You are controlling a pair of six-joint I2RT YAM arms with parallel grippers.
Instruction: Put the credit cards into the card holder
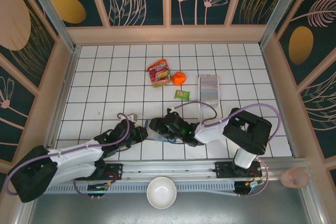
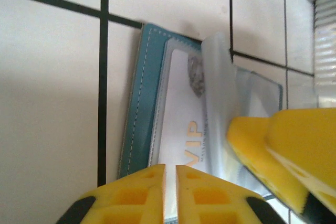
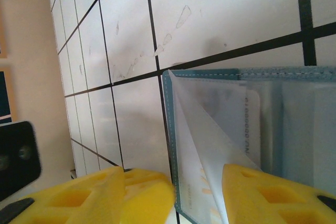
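Now the card holder (image 2: 137,103) lies open just ahead of your left gripper (image 2: 170,176), jaws a slit apart, hold unclear; your right gripper (image 3: 191,182), spread, straddles its corner.

The card holder (image 2: 137,103) has a matt, leather-like stitched cover and glossy clear plastic sleeves (image 2: 218,77); the card (image 2: 181,114) is smooth plastic; the desk (image 2: 47,77) is glossy tile.

One card holder (image 2: 137,103), one card (image 2: 181,129), two packets (image 1: 159,73) (image 1: 182,94), one orange (image 1: 179,78), one tray (image 1: 208,90), one bowl (image 1: 161,192), one cup (image 1: 294,178).
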